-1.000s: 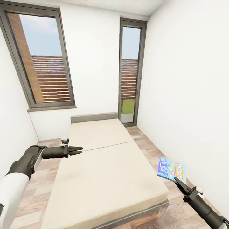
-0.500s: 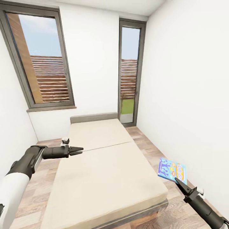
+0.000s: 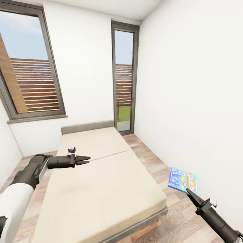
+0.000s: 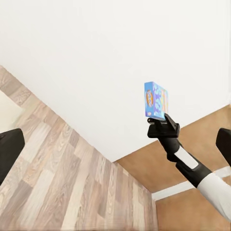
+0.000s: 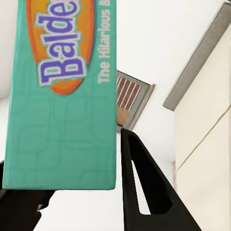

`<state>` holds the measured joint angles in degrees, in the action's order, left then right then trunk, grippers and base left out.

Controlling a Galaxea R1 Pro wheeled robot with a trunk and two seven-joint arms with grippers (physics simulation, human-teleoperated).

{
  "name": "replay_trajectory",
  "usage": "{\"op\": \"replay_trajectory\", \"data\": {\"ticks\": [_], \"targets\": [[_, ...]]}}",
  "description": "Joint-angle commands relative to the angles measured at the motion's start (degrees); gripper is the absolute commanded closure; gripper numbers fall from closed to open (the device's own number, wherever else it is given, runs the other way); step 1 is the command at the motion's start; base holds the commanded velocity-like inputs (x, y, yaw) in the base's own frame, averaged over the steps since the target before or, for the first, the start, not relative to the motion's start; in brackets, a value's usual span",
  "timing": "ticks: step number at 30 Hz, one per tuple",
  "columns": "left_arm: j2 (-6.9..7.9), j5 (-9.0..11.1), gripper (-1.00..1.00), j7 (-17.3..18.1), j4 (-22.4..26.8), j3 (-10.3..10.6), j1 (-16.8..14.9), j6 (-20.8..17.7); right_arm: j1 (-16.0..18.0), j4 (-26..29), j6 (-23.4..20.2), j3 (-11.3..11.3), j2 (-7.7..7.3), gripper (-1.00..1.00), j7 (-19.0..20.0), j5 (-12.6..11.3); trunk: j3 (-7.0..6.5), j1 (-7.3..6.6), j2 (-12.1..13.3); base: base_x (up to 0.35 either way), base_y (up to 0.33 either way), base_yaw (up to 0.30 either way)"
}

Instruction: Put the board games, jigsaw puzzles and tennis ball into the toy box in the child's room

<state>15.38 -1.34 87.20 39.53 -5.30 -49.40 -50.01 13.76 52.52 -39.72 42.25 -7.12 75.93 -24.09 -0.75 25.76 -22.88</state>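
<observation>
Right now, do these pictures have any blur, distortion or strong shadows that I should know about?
Head view: wide-angle distortion leans the big window outward; lighting is flat and even over the bed, with no strong shadows. Right wrist view: the board game is so close that its print looks soft and is cut off. Left wrist view: sharp, and the right pincer holds that game against a plain wall.

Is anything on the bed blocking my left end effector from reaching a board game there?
No game shows on the bed; its mattress looks bare. The left end effector hovers over it, while the right end effector holds the blue board game.
</observation>
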Motion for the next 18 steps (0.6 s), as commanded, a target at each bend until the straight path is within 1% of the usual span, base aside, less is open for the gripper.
{"op": "replay_trajectory", "data": {"ticks": [1,3,4,5,6,7,9,11,13,14,16,18], "targets": [[-0.09,-0.15,-1.0,0.26,0.02,0.16,0.0,-0.58,0.04,-0.09,-0.46,0.07,-0.01,1.0,0.04,-0.24,-0.01,0.02,-0.04,0.0,0.0,-0.271],[-0.43,-0.16,-1.0,0.12,0.02,0.95,0.0,-0.55,0.08,-0.89,-0.19,-0.01,0.13,1.0,-0.23,-0.09,-0.08,0.02,-0.04,0.0,0.0,-0.271],[-0.65,-0.16,-1.0,0.07,0.02,1.46,0.0,-0.54,0.34,-2.14,0.09,-0.15,0.22,1.0,-0.83,0.14,-0.12,0.02,-0.04,0.0,0.0,-0.271],[-0.81,-0.16,-1.0,0.07,0.02,1.94,0.0,-0.53,0.99,-3.99,1.01,-0.24,0.22,1.0,-2.23,0.48,-0.15,0.02,-0.04,0.0,0.0,-0.271],[-0.96,-0.16,-1.0,0.03,0.02,2.43,0.0,-0.53,2.79,-7.36,3.44,-0.35,0.12,1.0,-5.31,0.77,-0.19,0.02,-0.04,0.0,0.0,-0.271],[-0.98,-0.16,-1.0,0.02,0.02,2.53,0.0,-0.53,3.42,-8.42,4.3,-0.38,0.08,1.0,-6.3,0.81,-0.22,0.02,-0.04,0.0,0.0,-0.271],[-1.07,-0.16,-1.0,-0.04,0.02,2.82,0.0,-0.56,5.63,-12.21,7.11,-0.46,0.02,1.0,-9.51,1.08,-0.3,0.02,-0.04,0.0,0.0,-0.271],[-1.11,-0.16,-1.0,-0.14,0.02,2.94,0.0,-0.62,6.45,-13.42,8.11,-0.68,0.11,1.0,-10.6,1.35,-0.37,0.02,-0.04,0.0,0.0,-0.271],[-1.37,-0.16,-1.0,-0.22,0.02,2.98,0.0,-0.67,6.89,-13.61,8.57,-1.9,0.25,1.0,-11.05,1.5,-0.44,0.02,-0.04,0.0,0.0,-0.271],[-1.78,-0.2,-1.0,-0.27,0.02,3.0,0.0,-0.68,7.15,-13.64,9.01,-3.5,0.3,1.0,-11.32,1.54,-0.47,0.02,-0.04,0.0,0.0,-0.271],[-2.21,-0.23,-1.0,-0.33,0.02,3.01,0.0,-0.67,7.84,-13.69,9.81,-5.5,0.29,1.0,-11.49,1.53,-0.54,0.02,-0.04,0.0,0.0,-0.271],[-2.49,-0.22,-1.0,-0.51,0.02,3.05,0.0,-0.63,8.28,-13.68,10.11,-6.54,0.11,1.0,-11.26,1.49,-0.62,0.02,-0.04,0.0,0.0,-0.271]]}}
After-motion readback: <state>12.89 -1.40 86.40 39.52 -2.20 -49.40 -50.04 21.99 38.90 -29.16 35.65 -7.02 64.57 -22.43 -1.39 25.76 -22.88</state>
